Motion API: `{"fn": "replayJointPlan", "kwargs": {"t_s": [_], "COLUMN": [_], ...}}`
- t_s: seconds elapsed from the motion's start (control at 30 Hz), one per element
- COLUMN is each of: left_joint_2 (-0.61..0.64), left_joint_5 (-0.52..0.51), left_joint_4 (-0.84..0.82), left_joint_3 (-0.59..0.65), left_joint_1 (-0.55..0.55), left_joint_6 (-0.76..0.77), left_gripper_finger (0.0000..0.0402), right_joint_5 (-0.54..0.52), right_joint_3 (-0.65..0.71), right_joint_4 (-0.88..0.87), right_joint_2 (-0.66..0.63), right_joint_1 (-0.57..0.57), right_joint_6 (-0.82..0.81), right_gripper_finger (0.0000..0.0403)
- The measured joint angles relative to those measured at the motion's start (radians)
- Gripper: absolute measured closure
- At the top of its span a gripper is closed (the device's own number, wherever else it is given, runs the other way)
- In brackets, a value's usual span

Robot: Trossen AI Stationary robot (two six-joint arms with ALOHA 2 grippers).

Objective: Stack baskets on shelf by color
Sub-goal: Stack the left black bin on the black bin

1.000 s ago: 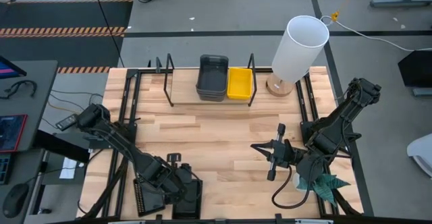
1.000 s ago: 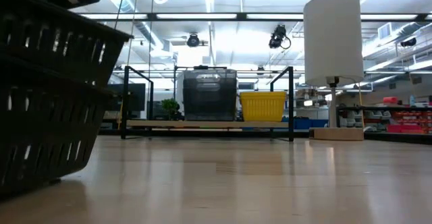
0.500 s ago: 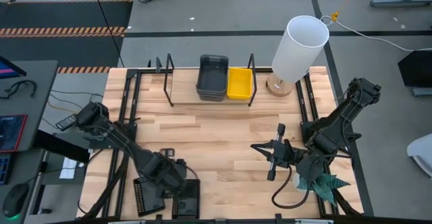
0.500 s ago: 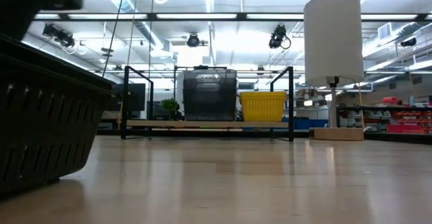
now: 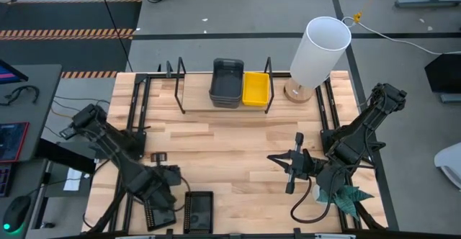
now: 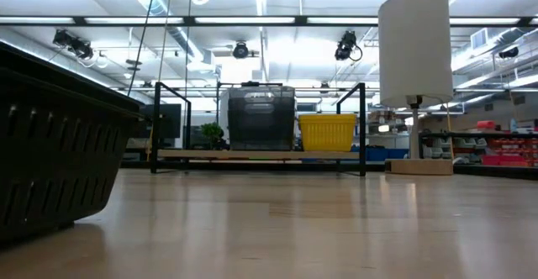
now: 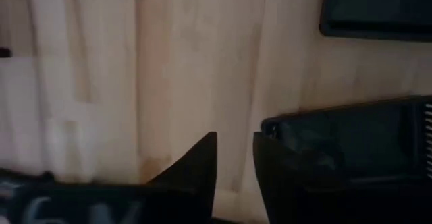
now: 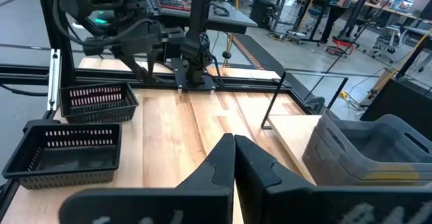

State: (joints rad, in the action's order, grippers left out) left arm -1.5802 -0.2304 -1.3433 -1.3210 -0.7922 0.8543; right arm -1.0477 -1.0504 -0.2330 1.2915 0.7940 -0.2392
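Two black mesh baskets [image 5: 153, 214] [image 5: 199, 210] rest on their bottoms side by side at the table's near edge. They also show in the right wrist view [image 8: 98, 102] [image 8: 67, 153], and one fills the low view's left [image 6: 50, 153]. My left gripper [image 7: 235, 150] [image 8: 142, 73] hangs fingers-down just beyond the left basket's far rim [image 7: 337, 126], a narrow gap between its fingertips and bare wood showing through. On the shelf [image 5: 198, 98] sit stacked grey baskets [image 5: 226, 83] and a yellow basket [image 5: 256, 88]. My right gripper [image 8: 234, 143] [image 5: 272, 157] waits shut at the table's right, pointing left.
A lamp with a tall white shade [image 5: 320, 52] stands at the far right corner beside the shelf. A teal-leaved plant stands by the right arm's base. Black frame rails [image 5: 137, 109] run along both table sides. Bare wood [image 5: 223, 152] lies between shelf and mesh baskets.
My left gripper has moved from over the mesh baskets toward the table's left and a little toward the far edge. In the low view, the mesh basket that hung tilted above the other has left the picture, and only one remains there.
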Motion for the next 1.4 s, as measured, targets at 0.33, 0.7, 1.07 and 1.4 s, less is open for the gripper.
{"fn": "replayJointPlan", "kwargs": {"t_s": [0.33, 0.7, 1.07, 1.4], "left_joint_2": [0.271, 0.350, 0.305, 0.187], "left_joint_5": [0.060, 0.142, 0.176, 0.181], "left_joint_4": [0.266, 0.499, 0.676, 0.757], "left_joint_3": [0.363, 0.555, 0.671, 0.635], "left_joint_1": [-0.088, -0.120, -0.121, -0.117], "left_joint_6": [0.304, 0.393, 0.394, 0.350], "left_gripper_finger": [0.0330, 0.0194, 0.0198, 0.0376], "right_joint_5": [0.000, 0.029, 0.029, 0.029], "right_joint_3": [0.000, 0.000, 0.000, 0.000], "right_joint_4": [0.017, 0.019, 0.018, 0.018], "right_joint_2": [0.000, 0.000, 0.000, 0.000], "right_joint_1": [-0.010, -0.026, -0.026, -0.026], "right_joint_6": [0.013, 0.015, 0.014, 0.011], "right_gripper_finger": [0.0394, 0.0394, 0.0394, 0.0394]}}
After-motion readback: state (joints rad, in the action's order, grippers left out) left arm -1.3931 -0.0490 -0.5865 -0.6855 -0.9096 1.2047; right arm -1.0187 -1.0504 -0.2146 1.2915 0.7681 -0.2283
